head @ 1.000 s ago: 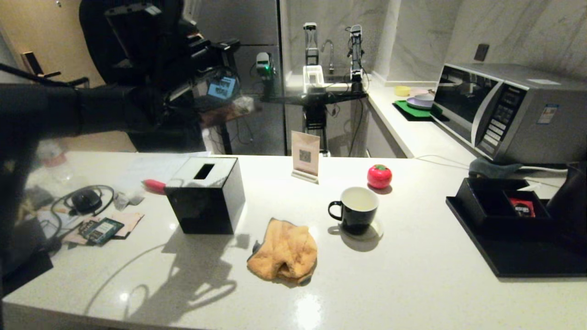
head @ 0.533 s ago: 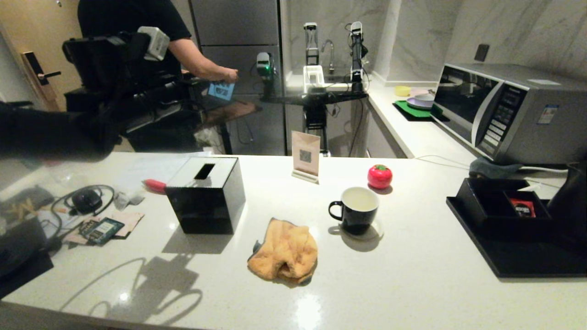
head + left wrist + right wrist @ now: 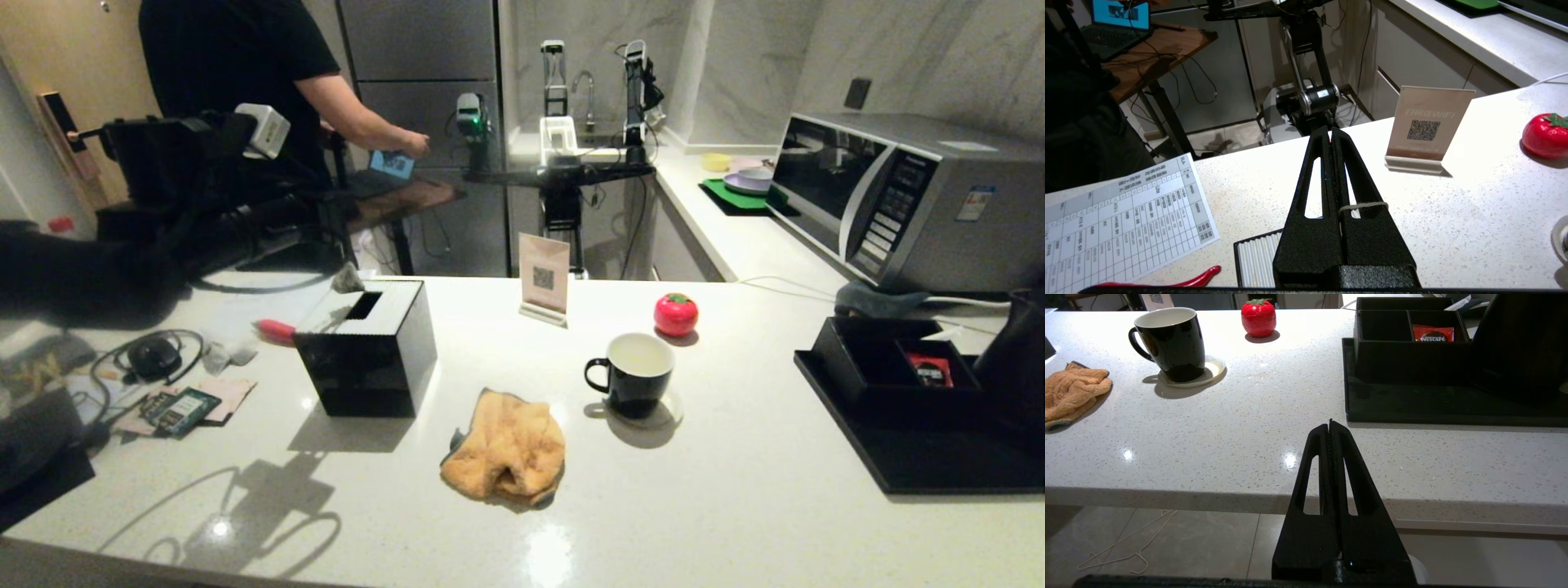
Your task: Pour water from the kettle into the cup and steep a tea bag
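The large matte black plastic kettle (image 3: 1521, 343) stood on the black tray (image 3: 1412, 406) at the counter's (image 3: 735, 506) right; likely heavy, best taken by its handle. Both the left end effector (image 3: 1331, 134) and the right end effector (image 3: 1330, 426) were closed, the left holding a tea bag, the right empty.

So the cup (image 3: 630, 372) is a glossy black mug with a white inside, sitting upright on a little pale coaster near the middle of the surface (image 3: 735, 506), handle sticking out toward 9 o'clock. The kettle (image 3: 1015, 359) is a big matte black thing way off at 3 o'clock from the cup, upright at the frame edge, mostly cut off.
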Tool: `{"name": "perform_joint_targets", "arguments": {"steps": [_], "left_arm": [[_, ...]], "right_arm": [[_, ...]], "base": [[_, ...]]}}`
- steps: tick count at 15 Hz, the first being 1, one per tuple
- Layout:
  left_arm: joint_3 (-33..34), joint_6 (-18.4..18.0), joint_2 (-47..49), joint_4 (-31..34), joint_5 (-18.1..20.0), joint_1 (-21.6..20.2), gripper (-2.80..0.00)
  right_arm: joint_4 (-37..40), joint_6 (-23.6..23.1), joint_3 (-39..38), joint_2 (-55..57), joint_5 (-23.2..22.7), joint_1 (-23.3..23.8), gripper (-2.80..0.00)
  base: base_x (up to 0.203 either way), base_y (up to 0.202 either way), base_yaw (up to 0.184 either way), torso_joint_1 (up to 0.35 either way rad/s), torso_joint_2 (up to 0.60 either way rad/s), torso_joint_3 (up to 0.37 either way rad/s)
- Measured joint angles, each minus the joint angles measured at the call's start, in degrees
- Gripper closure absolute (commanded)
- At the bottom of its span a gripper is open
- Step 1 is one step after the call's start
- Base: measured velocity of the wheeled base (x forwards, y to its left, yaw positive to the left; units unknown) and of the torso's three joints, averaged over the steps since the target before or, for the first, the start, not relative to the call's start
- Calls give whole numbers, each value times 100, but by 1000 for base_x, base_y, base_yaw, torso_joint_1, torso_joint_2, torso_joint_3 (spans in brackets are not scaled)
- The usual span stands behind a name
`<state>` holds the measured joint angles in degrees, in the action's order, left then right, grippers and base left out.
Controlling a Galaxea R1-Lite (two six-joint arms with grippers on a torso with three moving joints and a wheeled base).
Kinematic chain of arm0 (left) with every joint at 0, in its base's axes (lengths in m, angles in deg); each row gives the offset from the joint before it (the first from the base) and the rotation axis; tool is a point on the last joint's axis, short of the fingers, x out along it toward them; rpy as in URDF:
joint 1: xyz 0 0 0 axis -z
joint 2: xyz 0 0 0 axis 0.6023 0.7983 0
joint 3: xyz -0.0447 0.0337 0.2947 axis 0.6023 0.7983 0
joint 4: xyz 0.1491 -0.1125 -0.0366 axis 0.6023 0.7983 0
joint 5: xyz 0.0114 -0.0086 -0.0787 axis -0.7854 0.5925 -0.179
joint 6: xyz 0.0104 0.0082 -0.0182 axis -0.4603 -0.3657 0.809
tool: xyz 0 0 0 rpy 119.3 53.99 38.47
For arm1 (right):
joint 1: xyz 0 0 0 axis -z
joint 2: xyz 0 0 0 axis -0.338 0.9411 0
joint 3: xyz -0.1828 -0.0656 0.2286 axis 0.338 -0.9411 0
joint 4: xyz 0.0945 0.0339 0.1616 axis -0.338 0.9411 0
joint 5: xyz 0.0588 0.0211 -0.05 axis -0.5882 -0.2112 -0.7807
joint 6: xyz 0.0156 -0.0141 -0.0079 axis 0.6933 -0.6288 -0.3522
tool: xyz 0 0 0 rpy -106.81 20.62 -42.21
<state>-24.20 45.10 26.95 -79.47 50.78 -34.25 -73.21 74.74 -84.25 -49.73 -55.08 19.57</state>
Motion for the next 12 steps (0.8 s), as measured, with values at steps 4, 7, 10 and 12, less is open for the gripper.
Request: {"name": "perform_joint_targets", "arguments": {"steps": [4, 7, 10, 12], "left_arm": [[22, 0, 278, -364, 27, -6, 0], [24, 15, 522, -678, 28, -6, 0], [24, 19, 704, -741, 28, -2, 0], [24, 19, 790, -747, 27, -9, 0]], "right_arm": [[0, -2, 0, 0, 0, 0, 0], [2, 2, 0, 0, -2, 2, 0], [1, -2, 0, 0, -2, 0, 0], [2, 0, 0, 0, -2, 0, 0]], "base": [[0, 0, 0, 0, 0, 0], [0, 0, 0, 0, 0, 0], [0, 0, 0, 0, 0, 0], [0, 0, 0, 0, 0, 0]]}}
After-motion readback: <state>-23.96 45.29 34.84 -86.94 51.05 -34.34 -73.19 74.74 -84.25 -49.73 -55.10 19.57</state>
